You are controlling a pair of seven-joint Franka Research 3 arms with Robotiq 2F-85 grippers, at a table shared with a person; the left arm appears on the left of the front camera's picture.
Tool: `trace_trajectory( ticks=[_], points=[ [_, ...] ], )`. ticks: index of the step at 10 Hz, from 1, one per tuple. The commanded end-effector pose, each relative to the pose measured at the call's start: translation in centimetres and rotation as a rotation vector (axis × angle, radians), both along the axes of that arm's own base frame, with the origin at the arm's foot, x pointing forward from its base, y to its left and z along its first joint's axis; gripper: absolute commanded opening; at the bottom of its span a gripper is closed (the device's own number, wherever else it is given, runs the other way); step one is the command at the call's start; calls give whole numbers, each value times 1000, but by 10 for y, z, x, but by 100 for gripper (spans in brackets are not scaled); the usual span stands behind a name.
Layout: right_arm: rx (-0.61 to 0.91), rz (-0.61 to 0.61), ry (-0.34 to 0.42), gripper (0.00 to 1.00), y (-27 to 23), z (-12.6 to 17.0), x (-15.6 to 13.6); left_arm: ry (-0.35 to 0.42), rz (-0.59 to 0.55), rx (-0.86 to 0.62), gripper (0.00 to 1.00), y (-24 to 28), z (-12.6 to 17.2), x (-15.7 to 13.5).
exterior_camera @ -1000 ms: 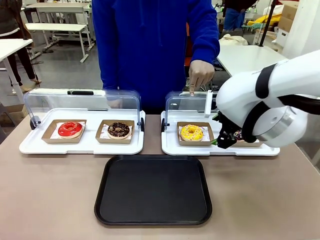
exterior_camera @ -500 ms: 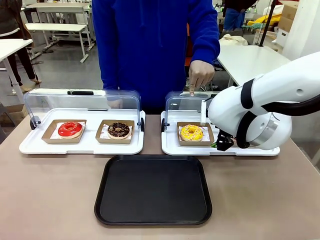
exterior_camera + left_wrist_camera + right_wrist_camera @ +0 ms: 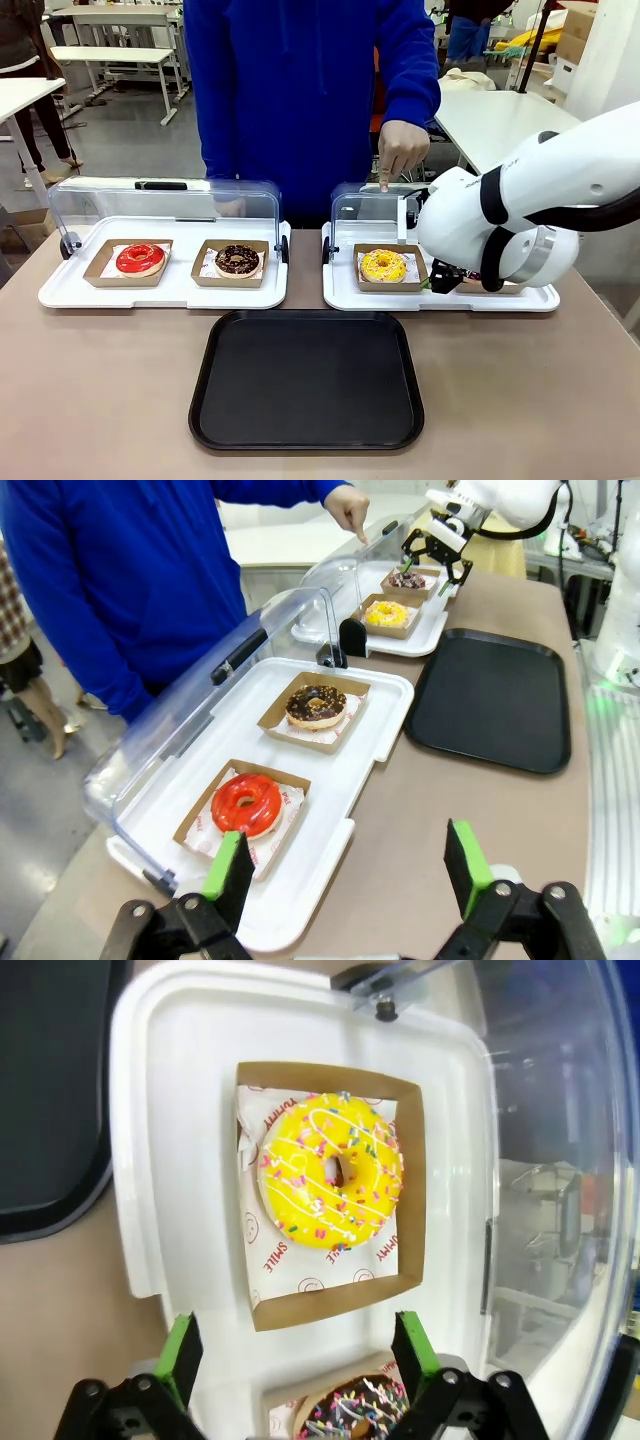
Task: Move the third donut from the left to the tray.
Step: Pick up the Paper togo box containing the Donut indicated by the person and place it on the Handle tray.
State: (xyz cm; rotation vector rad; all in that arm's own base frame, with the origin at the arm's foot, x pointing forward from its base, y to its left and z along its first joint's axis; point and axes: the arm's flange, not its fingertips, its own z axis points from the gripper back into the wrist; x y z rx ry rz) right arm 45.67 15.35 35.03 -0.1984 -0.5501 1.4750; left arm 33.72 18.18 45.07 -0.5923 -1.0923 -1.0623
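The yellow-iced donut (image 3: 383,265) (image 3: 387,613) (image 3: 330,1182) with sprinkles sits in its brown cardboard holder on the right white tray (image 3: 340,290). My right gripper (image 3: 440,282) (image 3: 436,552) (image 3: 298,1352) is open and hovers low just right of that holder. The donut lies ahead of its green-padded fingers, untouched. The black tray (image 3: 306,378) (image 3: 495,698) (image 3: 40,1090) lies bare at the table's near middle. My left gripper (image 3: 350,865) is open and holds nothing, raised off the left end of the left white tray (image 3: 330,840).
A person's hand (image 3: 400,150) holds up the right tray's clear lid (image 3: 365,205). A sprinkled chocolate donut (image 3: 350,1415) (image 3: 407,580) sits under my right gripper. The left tray holds a red donut (image 3: 140,259) and a chocolate donut (image 3: 237,260) under a raised lid (image 3: 165,200).
My right arm has swung left over the right white tray, bringing its gripper nearer the yellow donut. The donuts, the trays and the person's hand have stayed put.
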Motion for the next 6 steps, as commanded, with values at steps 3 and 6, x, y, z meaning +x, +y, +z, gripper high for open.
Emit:
trace_trajectory(
  ticks=[3, 6],
  points=[
    [-17, -18, 48, 100, 30, -10, 36, -25, -3, -14, 100, -1, 0, 0],
    [-48, -22, 69, 100, 33, -22, 44, -25, -3, -14, 100, -1, 0, 0]
  ],
)
